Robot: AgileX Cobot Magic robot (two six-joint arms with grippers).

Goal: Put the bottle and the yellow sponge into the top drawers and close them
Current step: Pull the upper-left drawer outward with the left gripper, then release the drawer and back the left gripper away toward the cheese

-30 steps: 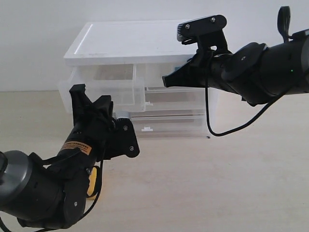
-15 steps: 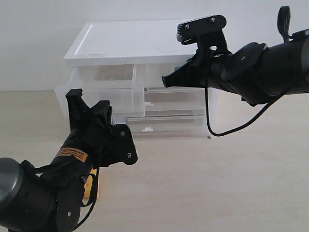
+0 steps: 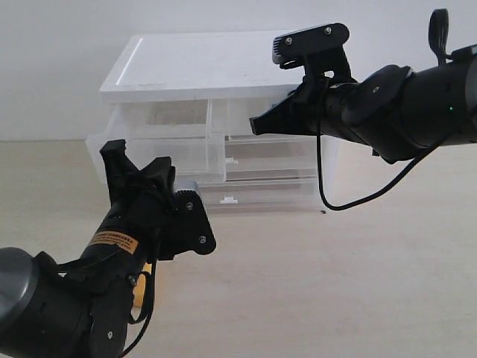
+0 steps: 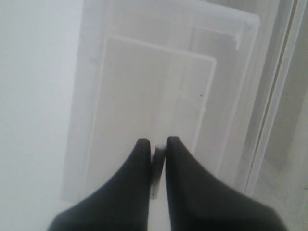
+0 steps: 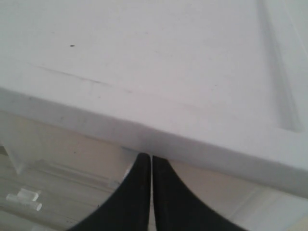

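Left wrist view: left gripper [image 4: 157,142] pinches the pulled-out top drawer's [image 4: 144,86] tab handle [image 4: 155,174] (right gripper [image 5: 150,157] clenched).

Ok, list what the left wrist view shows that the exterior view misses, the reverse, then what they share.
Only the left wrist view: the left gripper shut on the tab handle of the top left drawer. Only the exterior view: the yellow sponge under the left arm, the right gripper at the other top drawer, the lower drawers. Both: that top left drawer, pulled out.
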